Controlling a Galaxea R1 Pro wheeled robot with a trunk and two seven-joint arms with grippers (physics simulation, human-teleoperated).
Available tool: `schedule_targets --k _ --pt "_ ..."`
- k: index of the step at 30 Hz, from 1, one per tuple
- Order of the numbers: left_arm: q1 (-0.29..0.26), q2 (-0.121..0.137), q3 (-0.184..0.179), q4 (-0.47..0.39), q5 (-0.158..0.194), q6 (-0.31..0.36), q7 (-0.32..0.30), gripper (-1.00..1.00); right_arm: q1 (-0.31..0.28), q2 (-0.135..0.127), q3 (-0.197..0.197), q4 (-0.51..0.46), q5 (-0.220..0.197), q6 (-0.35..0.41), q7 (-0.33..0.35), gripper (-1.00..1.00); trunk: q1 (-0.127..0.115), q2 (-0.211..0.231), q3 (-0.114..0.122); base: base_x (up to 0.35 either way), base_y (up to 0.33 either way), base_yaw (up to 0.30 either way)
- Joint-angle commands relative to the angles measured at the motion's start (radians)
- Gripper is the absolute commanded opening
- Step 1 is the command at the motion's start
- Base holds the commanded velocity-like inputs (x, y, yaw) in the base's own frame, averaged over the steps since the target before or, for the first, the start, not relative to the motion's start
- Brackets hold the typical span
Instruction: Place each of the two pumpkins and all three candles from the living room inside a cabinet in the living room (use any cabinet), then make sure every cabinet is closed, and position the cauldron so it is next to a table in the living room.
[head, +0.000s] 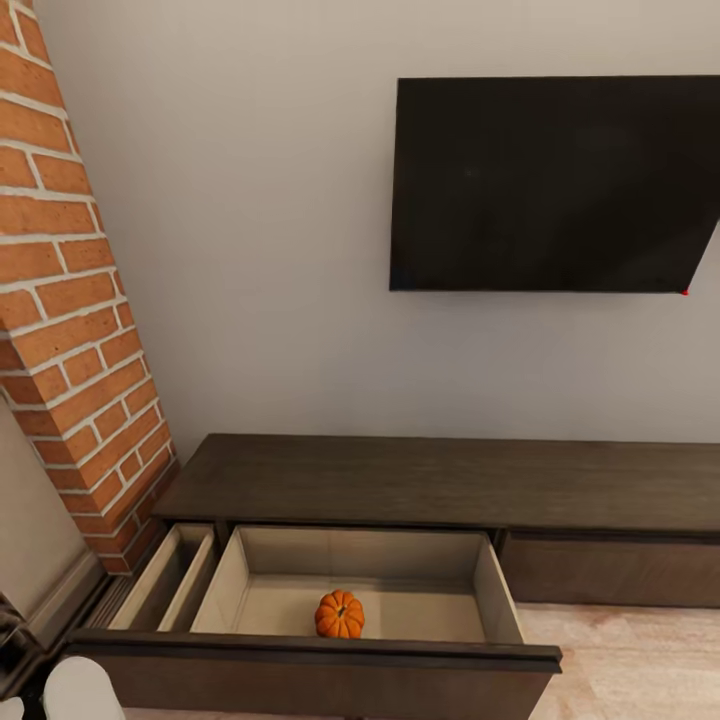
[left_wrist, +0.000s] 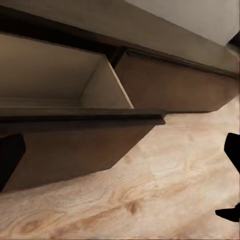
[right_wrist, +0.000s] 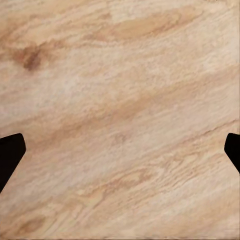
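Cabinet (head: 420, 480) low against far wall, under TV (head: 550, 185). Left drawer (head: 320, 650) pulled out, one pumpkin (head: 340, 614) inside on beige floor, near front, upright (stem up). Brick column (head: 70, 300) at left. Left tool (left_wrist: 120, 165) wide, empty, near drawer front. Right tool (right_wrist: 120, 155) wide, empty, over wood floor (right_wrist: 120, 100).

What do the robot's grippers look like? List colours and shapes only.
The left gripper and right gripper each have two plain matte black fingers with blunt, angled tips; no markings or cables show. In the head view, a smooth white rounded shell is probably part of the left arm.
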Motion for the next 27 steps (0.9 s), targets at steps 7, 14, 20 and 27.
schedule_targets --k 7,14,20,27 --pt "0.878 0.031 -0.007 0.881 0.343 0.010 -0.345 1.00 0.016 0.039 -0.009 0.013 0.014 -0.032 -0.001 1.00 -0.027 0.049 0.021 0.000 0.000 0.000" --pt "0.889 0.083 0.028 1.118 0.982 0.043 -0.650 1.00 0.046 0.091 -0.008 0.014 0.032 -0.042 0.000 1.00 -0.054 0.098 0.043 0.000 0.000 0.000" --pt "0.888 0.183 0.243 1.311 1.156 0.422 -1.159 1.00 0.048 0.106 -0.008 0.012 0.077 -0.038 0.000 1.00 -0.077 0.140 0.062 0.000 0.000 0.000" --pt "0.831 0.222 0.344 1.436 1.156 0.700 -1.366 1.00 0.049 0.147 -0.008 0.012 0.129 -0.034 0.000 1.00 -0.104 0.189 0.083 0.000 0.000 0.000"
